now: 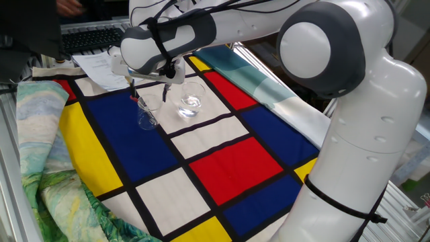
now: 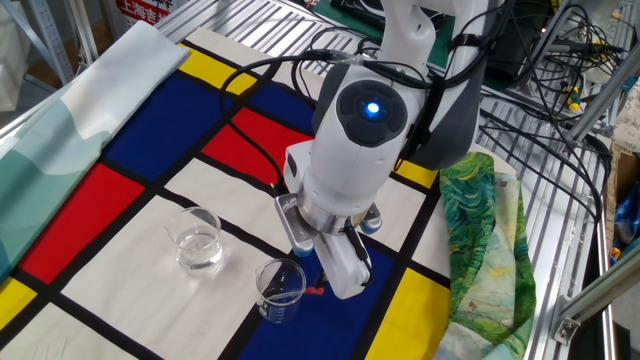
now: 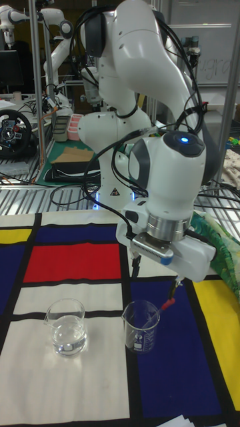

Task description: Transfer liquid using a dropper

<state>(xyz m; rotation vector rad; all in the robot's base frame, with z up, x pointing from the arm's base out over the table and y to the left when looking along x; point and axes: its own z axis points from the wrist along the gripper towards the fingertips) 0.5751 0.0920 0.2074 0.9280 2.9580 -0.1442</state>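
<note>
Checkered cloth (image 2: 150, 230): end effector (image 3: 157, 270) spread; all three views show dropper (image 3: 167, 305) leaning in beaker (image 3: 141, 326).

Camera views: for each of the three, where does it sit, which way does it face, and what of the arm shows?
One fixed view: high beside the arm's base, looking along the arm to the beaker and rounder glass; base, elbow, forearm show.
The other fixed view: raised on the opposite side, facing the wrist and hand.
Tall fixed view: low at the cloth's edge, facing the whole arm.
All three share both glasses and the dropper leaning in the beaker.
</note>
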